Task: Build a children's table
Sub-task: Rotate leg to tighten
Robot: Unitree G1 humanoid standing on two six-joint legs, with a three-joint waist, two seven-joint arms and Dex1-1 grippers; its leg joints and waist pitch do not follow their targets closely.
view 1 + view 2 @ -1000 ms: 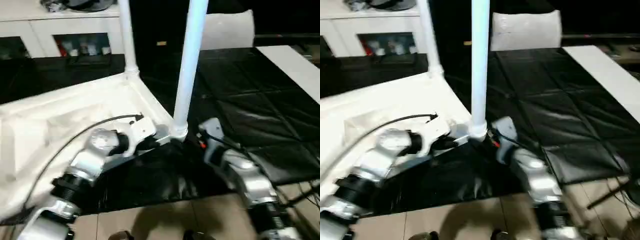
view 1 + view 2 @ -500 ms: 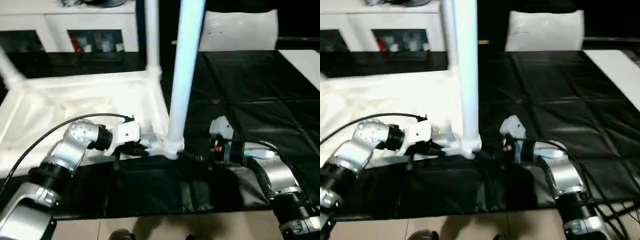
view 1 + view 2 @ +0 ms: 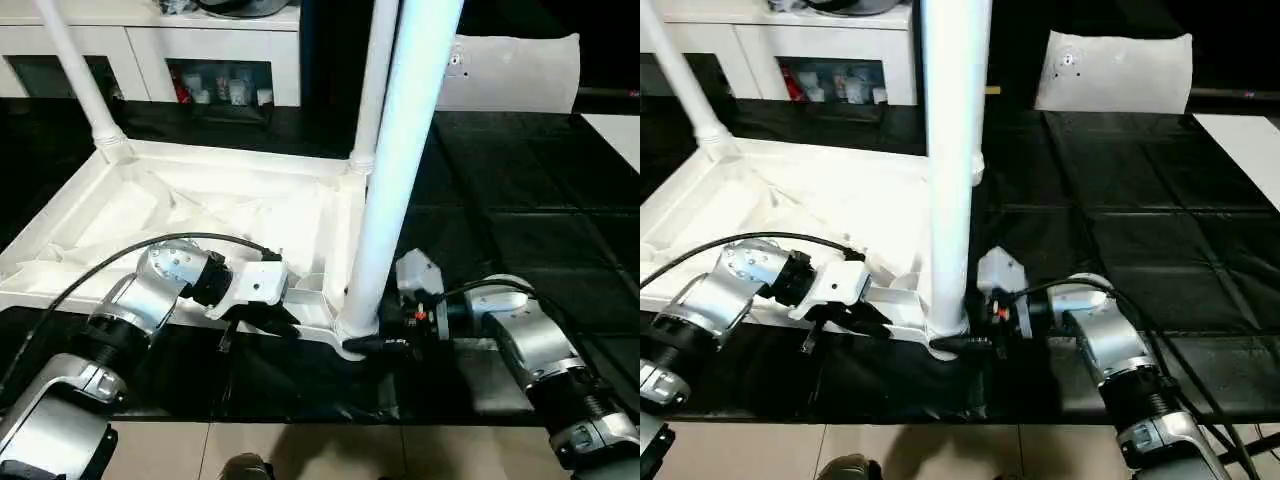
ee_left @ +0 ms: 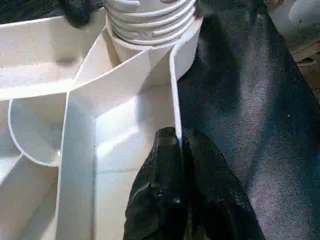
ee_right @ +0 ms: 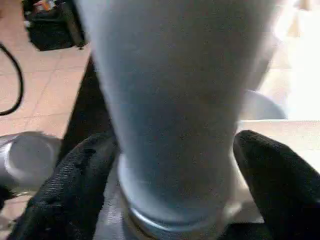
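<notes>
We see the left end effector (image 4: 181, 150) pinching the rim of the upturned children's table (image 3: 200, 215) on the black bench (image 3: 520, 200), while the right end effector (image 5: 170, 175) straddles its near leg (image 3: 395, 180), fingers spread wide.

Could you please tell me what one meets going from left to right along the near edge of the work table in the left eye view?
Left arm's silver forearm → left end effector pinching the white table's rim → near corner leg standing in its socket → right end effector at that leg's base → right arm's silver forearm.
</notes>
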